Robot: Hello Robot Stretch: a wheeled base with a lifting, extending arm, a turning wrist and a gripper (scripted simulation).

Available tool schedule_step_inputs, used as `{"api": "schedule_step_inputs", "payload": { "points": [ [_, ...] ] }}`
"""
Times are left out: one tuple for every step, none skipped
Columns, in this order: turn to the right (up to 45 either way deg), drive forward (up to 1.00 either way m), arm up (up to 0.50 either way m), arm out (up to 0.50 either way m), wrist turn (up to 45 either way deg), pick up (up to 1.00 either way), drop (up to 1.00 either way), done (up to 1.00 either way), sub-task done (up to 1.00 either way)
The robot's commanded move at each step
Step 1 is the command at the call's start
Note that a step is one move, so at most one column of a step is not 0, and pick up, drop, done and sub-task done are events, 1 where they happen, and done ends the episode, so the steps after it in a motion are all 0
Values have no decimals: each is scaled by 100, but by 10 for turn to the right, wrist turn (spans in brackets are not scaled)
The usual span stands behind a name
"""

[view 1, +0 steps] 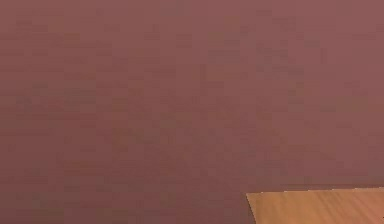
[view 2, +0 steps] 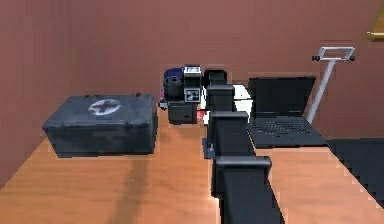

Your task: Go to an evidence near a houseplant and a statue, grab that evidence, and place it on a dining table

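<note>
Arm side view — pincer (view 2: 181, 88), case (view 2: 100, 123)

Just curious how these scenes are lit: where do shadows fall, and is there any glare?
Forward view: the reddish wall is evenly lit, without glare; the wooden table corner looks brighter. Arm side view: a soft shadow streak lies on that table near the grey case; the laptop screen is dark, with no reflection.

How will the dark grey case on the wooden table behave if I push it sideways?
The dark grey case looks boxy and rigid, so it would probably slide rather than roll or tip. It sits low and wide on the wooden table, which suggests stability. Its bulk hints it may be heavy to lift.
</note>
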Motion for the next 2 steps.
{"api": "schedule_step_inputs", "payload": {
  "points": [
    [0, 0, -32, 0, 0, 0, 0, 0, 0],
    [0, 0, 0, 0, 0, 0, 100, 0, 0]
  ]
}}
